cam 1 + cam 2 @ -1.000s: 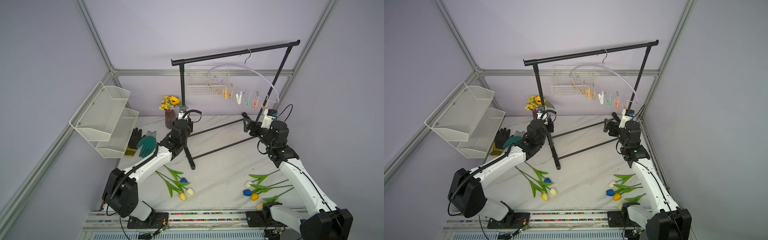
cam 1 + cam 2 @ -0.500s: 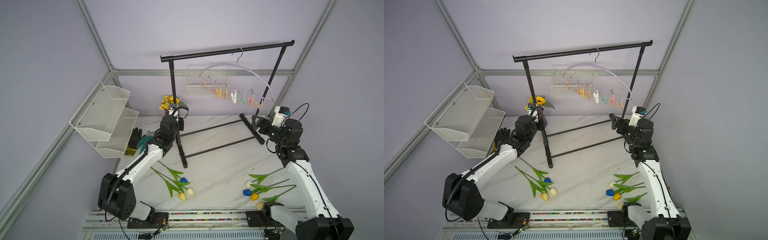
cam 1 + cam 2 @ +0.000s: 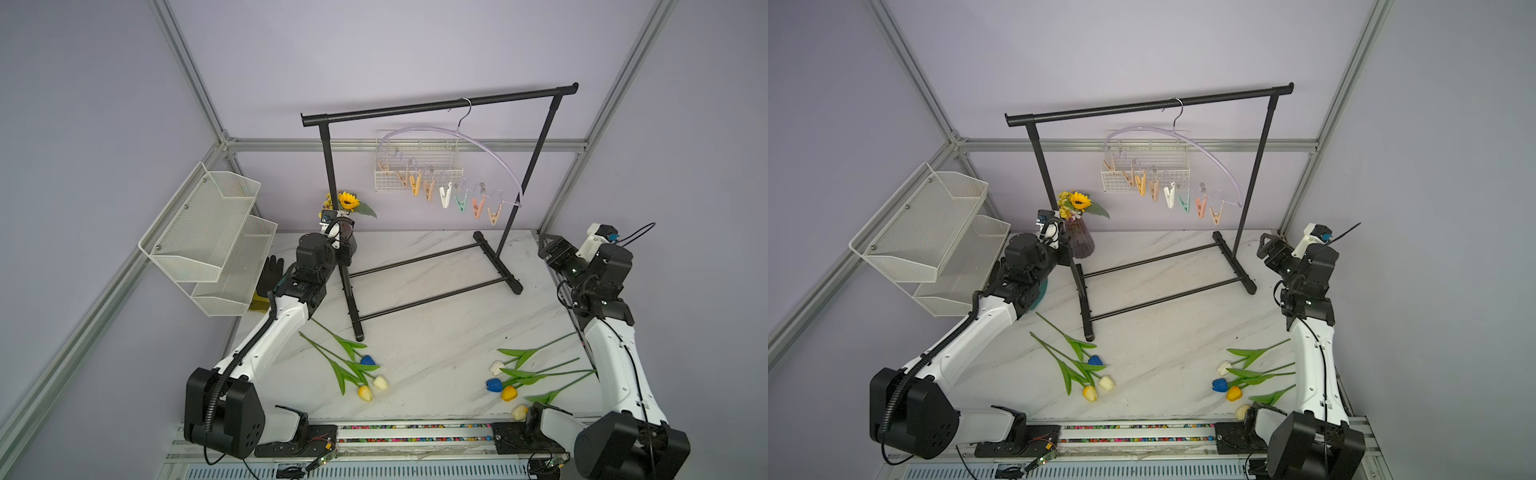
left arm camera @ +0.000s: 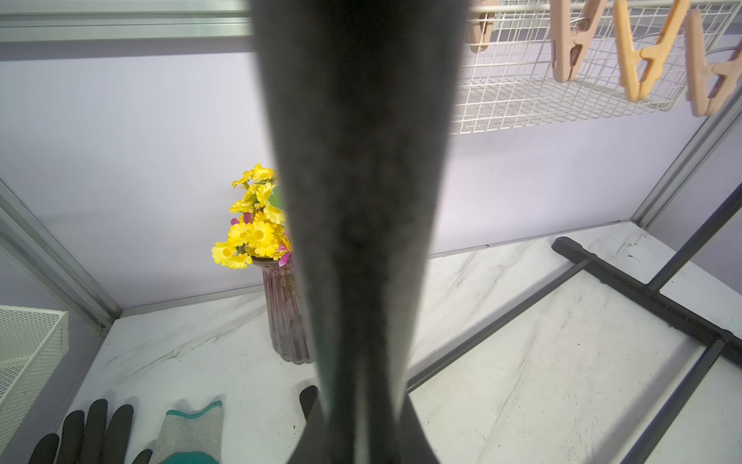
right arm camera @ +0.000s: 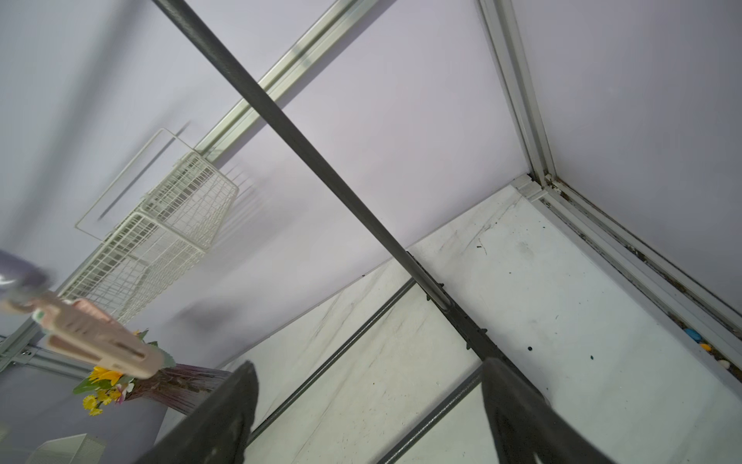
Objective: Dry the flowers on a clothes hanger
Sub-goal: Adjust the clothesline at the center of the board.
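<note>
The left gripper (image 3: 344,252) is pinching the lower part of the rack's (image 3: 436,104) left post. In the left wrist view that dark post fills the gap between the jaws. The right gripper (image 5: 367,363) has its jaws spread with nothing between them, near the rack's right post but apart from it. The hanger (image 3: 457,133) hangs by its hook from the rack's top bar, nearer the right post, with its pegs (image 3: 444,199) dangling below. The flowers (image 3: 353,368) lie on the table (image 3: 436,332) by the front end of the rack's left foot. A second bunch (image 3: 528,372) lies out in front of the right foot. Both are well apart from either gripper.
</note>
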`<action>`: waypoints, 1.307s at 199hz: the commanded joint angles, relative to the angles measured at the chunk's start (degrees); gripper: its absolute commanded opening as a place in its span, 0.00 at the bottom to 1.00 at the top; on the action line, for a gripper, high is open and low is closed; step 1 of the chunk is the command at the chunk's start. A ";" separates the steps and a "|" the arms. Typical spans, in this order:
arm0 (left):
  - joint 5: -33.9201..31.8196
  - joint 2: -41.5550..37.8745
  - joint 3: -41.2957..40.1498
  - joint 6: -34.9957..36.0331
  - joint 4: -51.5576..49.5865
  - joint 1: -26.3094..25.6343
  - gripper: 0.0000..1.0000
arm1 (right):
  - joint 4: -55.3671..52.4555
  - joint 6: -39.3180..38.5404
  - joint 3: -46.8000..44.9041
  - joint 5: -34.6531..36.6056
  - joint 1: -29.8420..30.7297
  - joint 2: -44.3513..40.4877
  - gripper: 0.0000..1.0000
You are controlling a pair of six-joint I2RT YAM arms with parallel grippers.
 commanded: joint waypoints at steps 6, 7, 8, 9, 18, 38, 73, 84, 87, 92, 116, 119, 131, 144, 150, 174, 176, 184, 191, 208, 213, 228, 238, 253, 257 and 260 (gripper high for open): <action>5.26 -1.49 0.54 0.85 1.41 0.42 0.08 | 6.67 -2.22 3.22 -0.48 -0.77 7.47 0.89; 5.30 -1.44 0.51 0.83 1.45 0.37 0.08 | 7.09 -2.39 3.31 -0.69 -0.75 7.82 0.89; 5.36 -1.45 0.49 0.82 1.48 0.44 0.08 | 7.52 -2.60 3.35 -0.89 -0.74 8.08 0.89; 5.43 -1.42 0.44 0.81 1.49 0.43 0.08 | 7.96 -2.76 3.38 -1.07 -0.78 8.34 0.89; 5.89 -1.41 0.05 0.72 1.87 0.53 0.08 | 11.63 -3.58 3.79 -3.06 -0.73 10.79 0.89; 7.24 -1.49 -0.93 0.47 2.83 0.84 0.06 | 17.07 -4.39 6.20 -5.41 -0.78 17.02 0.89; 11.94 -1.70 -1.98 0.45 3.18 2.39 0.06 | 28.50 -5.19 9.87 -9.70 -0.55 25.39 0.89; 12.33 -1.77 -2.11 0.52 3.17 2.55 0.06 | 34.76 -4.71 10.81 -12.12 -0.57 28.54 0.89; 12.41 -1.75 -2.11 0.54 3.17 2.52 0.06 | 35.52 -4.75 11.46 -12.60 -0.55 29.35 0.89; 12.45 -1.81 -2.11 0.48 3.21 2.61 0.06 | 35.90 -5.07 12.76 -13.90 -0.55 30.62 0.89; 13.19 -1.60 -2.10 0.52 2.99 2.77 0.06 | 34.07 -6.74 20.42 -19.54 -0.37 36.29 0.89; 13.26 -1.60 -2.14 0.54 3.06 2.87 0.06 | 33.79 -7.09 21.08 -20.01 -0.26 36.82 0.89; 13.50 -1.55 -2.18 0.62 2.94 2.88 0.05 | 33.22 -8.34 23.33 -21.37 -0.20 38.50 0.89; 13.83 -1.40 -2.12 0.58 2.90 2.97 0.05 | 34.37 -8.44 24.89 -23.47 -0.07 40.03 0.89; 14.15 -1.43 -2.07 0.72 2.84 2.97 0.05 | 35.02 -8.51 25.90 -24.79 0.09 41.11 0.90; 15.25 -1.39 -1.73 1.24 1.99 2.99 0.05 | 31.88 -11.79 32.29 -31.29 1.83 45.67 0.92; 15.49 -1.38 -1.70 1.31 1.89 2.97 0.05 | 30.92 -12.56 32.77 -31.09 1.95 46.00 0.92; 16.19 -1.44 -1.70 1.64 1.74 2.97 0.05 | 27.93 -15.07 34.42 -29.54 2.66 46.91 0.93; 16.71 -1.55 -1.77 1.76 1.66 2.97 0.05 | 27.31 -15.93 35.38 -28.85 2.86 47.72 0.96; 17.11 -1.44 -1.73 1.85 1.50 2.97 0.05 | 31.05 -14.07 35.92 -29.79 2.96 49.17 0.97; 17.29 -1.45 -1.74 1.91 1.41 2.99 0.05 | 31.57 -13.89 36.19 -30.14 2.95 49.37 0.97; 17.38 -1.18 -1.46 2.03 1.25 2.97 0.04 | 30.78 -13.76 37.81 -31.49 3.12 50.26 0.97; 17.29 -0.95 -0.96 2.11 0.91 3.05 0.03 | 31.20 -13.24 38.35 -33.59 3.14 50.65 0.97; 17.12 -0.38 -0.12 2.01 0.17 3.06 0.03 | 31.35 -13.09 37.66 -35.59 3.14 49.83 0.97; 17.12 -0.22 0.02 2.03 0.11 3.06 0.03 | 31.49 -12.99 37.05 -35.70 3.21 49.41 0.97; 16.93 -0.16 0.11 2.02 0.02 3.03 0.03 | 31.73 -12.89 36.62 -35.78 3.19 49.08 0.97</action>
